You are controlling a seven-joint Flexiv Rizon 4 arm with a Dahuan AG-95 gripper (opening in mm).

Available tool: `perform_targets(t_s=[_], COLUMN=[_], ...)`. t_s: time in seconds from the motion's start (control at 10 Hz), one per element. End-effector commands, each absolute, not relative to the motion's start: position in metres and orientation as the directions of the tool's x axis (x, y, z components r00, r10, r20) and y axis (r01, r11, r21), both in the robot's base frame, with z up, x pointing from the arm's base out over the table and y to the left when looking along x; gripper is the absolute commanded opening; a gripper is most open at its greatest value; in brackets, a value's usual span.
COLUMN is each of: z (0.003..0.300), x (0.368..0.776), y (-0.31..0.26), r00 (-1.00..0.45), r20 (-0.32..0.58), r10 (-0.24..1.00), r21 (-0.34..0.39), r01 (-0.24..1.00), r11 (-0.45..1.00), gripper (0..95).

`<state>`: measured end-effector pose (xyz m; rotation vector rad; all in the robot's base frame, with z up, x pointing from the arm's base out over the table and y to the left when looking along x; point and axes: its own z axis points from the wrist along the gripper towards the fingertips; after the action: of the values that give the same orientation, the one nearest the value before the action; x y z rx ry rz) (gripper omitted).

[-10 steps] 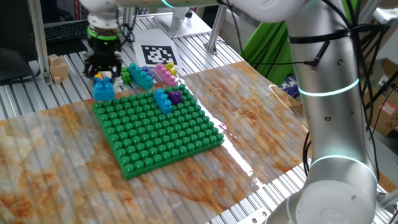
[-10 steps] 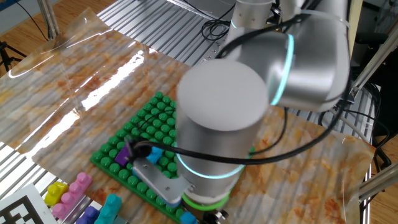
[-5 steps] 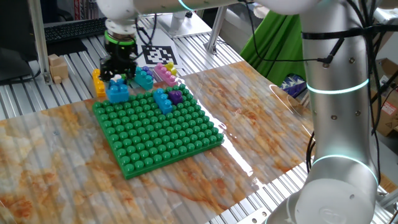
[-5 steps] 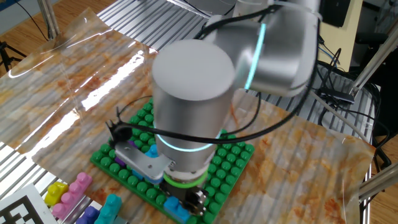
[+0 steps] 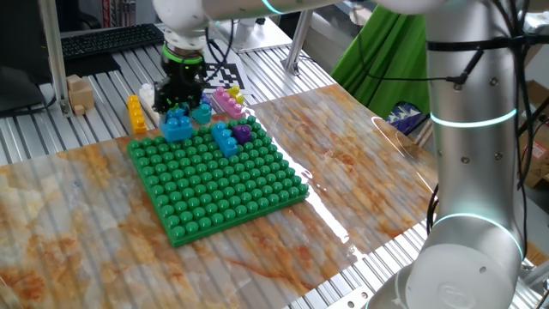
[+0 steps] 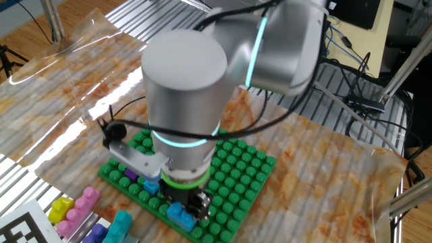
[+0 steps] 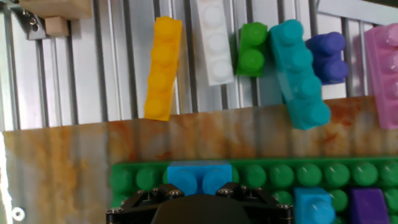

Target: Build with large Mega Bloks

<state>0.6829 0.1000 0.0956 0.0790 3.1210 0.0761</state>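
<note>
One green baseplate anchors the scene. Over its far edge hangs the gripper, fingers clamped on a light-blue two-stud brick that sits directly beneath them, its long axis along that edge, just above the studs. On the baseplate near the same edge stand a blue brick and a purple brick. Beyond the edge, on the slatted table, lie yellow, white, green, teal, dark-blue and pink bricks.
</note>
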Motion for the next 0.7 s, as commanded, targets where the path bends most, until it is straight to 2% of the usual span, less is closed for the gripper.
perform_targets(t_s=[0.1, 0.7], z=[0.0968, 0.0969], x=[0.679, 0.6766], y=[0.0948, 0.098], r00=[-0.999, -0.997], r20=[-0.017, -0.011], r10=[0.05, 0.074], r21=[0.047, 0.044], r01=[0.049, 0.074], r11=[0.998, 0.996], gripper=[0.0, 0.0])
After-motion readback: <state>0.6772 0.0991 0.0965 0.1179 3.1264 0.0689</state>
